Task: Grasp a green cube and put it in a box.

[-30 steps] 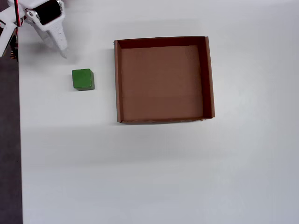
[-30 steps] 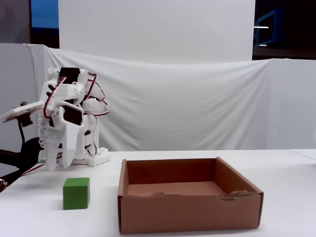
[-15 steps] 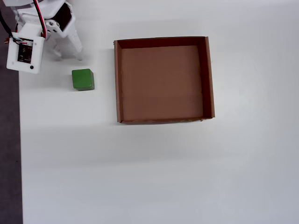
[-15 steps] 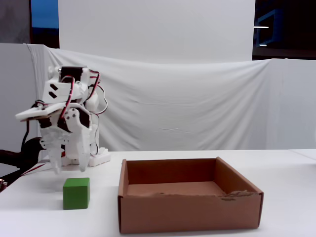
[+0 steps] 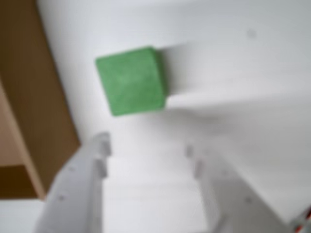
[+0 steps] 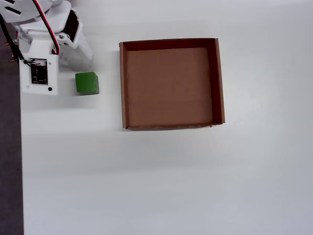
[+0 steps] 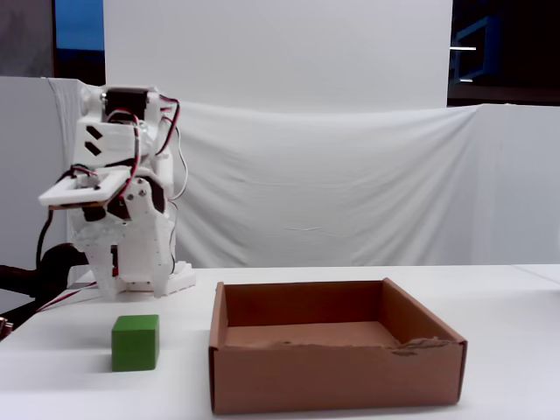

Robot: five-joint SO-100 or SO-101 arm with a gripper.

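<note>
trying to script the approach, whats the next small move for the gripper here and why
Probably ease the gripper forward and down until its open fingers straddle the green cube. In the wrist view the cube lies on the table just ahead of the fingertips, not yet between them, and the fixed view shows the gripper behind the cube. The box is empty, so nothing is grasped yet.

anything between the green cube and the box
Nothing. The overhead view shows only bare white table between the green cube and the box.
</note>
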